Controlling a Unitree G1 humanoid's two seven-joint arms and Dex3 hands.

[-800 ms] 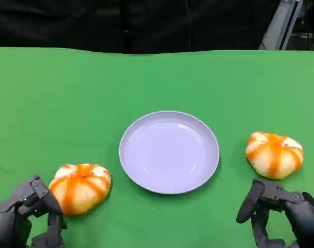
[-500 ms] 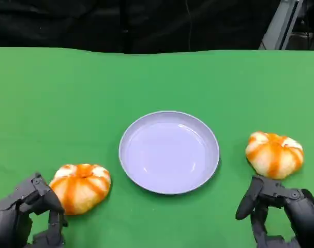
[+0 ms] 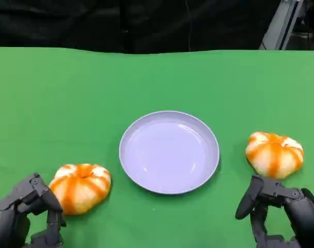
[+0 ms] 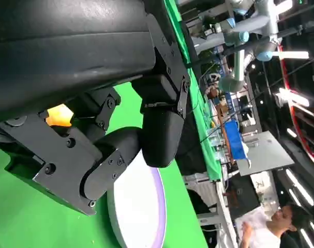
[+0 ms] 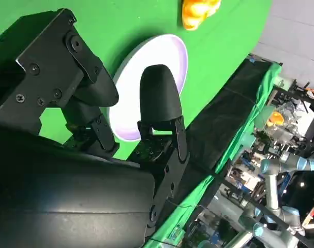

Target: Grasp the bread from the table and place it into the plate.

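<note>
Lavender plate sits between two orange-striped breads on the table. Left hand and right hand hang spread, holding nothing. Left wrist view adds a person beyond the table.

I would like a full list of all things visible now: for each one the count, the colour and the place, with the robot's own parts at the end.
bread: two, orange and white; left bun left of the plate near the left hand, right bun right of the plate, just beyond the right hand.
plate: one, pale lavender, middle of the table, nothing on it.
table: one, green cover.
person: one, light top, far background of the left wrist view.
left hand: one, black, holding nothing.
right hand: one, black, holding nothing.
</note>
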